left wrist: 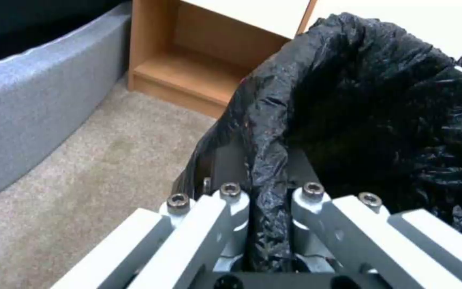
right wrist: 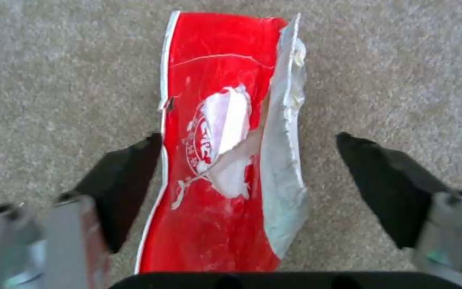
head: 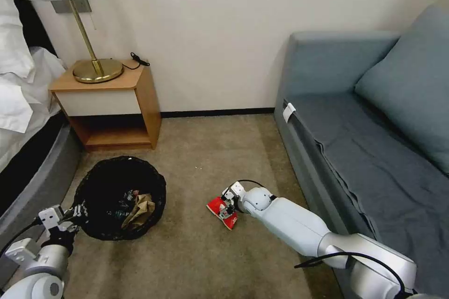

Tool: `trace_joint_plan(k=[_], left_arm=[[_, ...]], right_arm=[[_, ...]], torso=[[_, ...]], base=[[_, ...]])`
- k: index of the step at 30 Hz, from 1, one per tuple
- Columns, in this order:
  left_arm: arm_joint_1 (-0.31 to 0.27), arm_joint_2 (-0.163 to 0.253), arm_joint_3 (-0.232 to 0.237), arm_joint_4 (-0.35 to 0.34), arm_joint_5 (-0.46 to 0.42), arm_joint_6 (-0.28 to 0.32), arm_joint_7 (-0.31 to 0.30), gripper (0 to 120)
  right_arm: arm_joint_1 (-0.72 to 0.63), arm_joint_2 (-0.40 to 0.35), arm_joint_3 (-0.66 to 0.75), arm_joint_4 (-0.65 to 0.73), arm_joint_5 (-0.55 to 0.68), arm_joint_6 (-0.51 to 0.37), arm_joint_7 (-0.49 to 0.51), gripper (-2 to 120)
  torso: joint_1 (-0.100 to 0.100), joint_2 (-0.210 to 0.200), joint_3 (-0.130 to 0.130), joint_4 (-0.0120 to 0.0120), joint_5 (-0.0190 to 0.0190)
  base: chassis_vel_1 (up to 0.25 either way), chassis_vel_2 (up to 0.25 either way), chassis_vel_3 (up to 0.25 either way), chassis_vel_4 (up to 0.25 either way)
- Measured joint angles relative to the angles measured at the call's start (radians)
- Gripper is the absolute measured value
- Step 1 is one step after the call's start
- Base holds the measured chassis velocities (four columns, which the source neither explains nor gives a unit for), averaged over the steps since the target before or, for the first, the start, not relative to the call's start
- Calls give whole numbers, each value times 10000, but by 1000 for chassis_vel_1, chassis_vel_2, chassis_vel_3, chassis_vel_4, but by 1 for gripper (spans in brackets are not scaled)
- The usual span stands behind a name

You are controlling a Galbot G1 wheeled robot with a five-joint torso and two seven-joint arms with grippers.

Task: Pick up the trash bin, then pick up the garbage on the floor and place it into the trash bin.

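Trash bin (head: 119, 196) is held at its near rim by the left gripper (left wrist: 266, 208), pinched on the bag fold; brown paper bag (head: 139, 210) & other litter seen inside. Red-and-white packet (right wrist: 225, 148) lies flat on carpet (head: 196, 252) btwn the spread fingers (right wrist: 121, 188) of the right gripper (right wrist: 247, 192). For a clean grab, pads should be pressed into the pile and closed across the packet's width, w/ the torn silver edge caught too.
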Motion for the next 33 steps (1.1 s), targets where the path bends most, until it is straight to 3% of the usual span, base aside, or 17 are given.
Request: trace_joint_plan(k=[6,16,23,33], left_arm=[[36,-39,-3,31,13,-18,6,4],[89,-73,-80,24,14,-39,13,4],[140,-147,-108,-46,21,-43,14,4],[147,-248,-17,-185,70,-1,-16,4]], right_arm=[[-89,50,16,-152,-142,169,37,57],[-185,137,93,-269,-267,354,180,28],[-277,132,241,-163,-272,500,448,0],[-550,-333,883,1098,63,476,1224,0]], torso=[[0,0,0,0,0],[0,0,0,0,0],[0,0,0,1,2],[0,0,0,0,2]], base=[[0,0,0,0],[0,0,0,0],[0,0,0,0],[0,0,0,0]])
